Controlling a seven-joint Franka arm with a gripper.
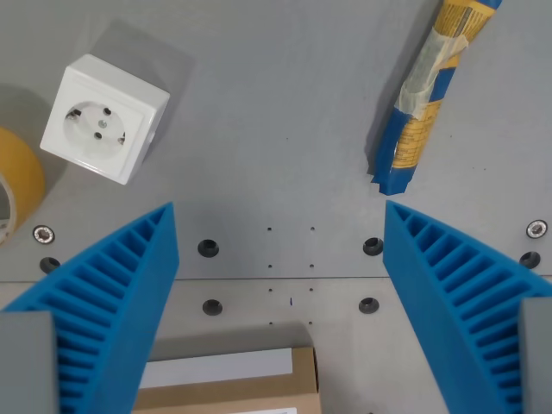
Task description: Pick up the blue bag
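While the camera looks straight down, the grey counter point(285, 121) fills nearly the whole wrist view, a flat plate with a seam running across its lower part, several dark round holes, and a screw head near each side edge. Over it the gripper point(280, 259) stands spread wide, with nothing between its two blue ribbed fingers point(112, 310); one finger rises from the lower corner on the wrist view's left, the other from the lower corner on the wrist view's right, and bare counter shows in the gap. The blue bag point(431, 90) lies at the wrist view's upper right, long and narrow, tilted slightly so its top end leaves the frame; it is blue with yellow print and a pale band across the middle, and its crimped lower end sits just above the tip of the finger on that side, apart from it. A white socket point(105, 118), a square block with a round two-pin face, rests at the upper left, well apart from the bag. A brown box point(250, 384) with a white label lies at the bottom edge between the fingers. A yellow tape roll point(17, 181) is cut off by the left edge, near the socket.
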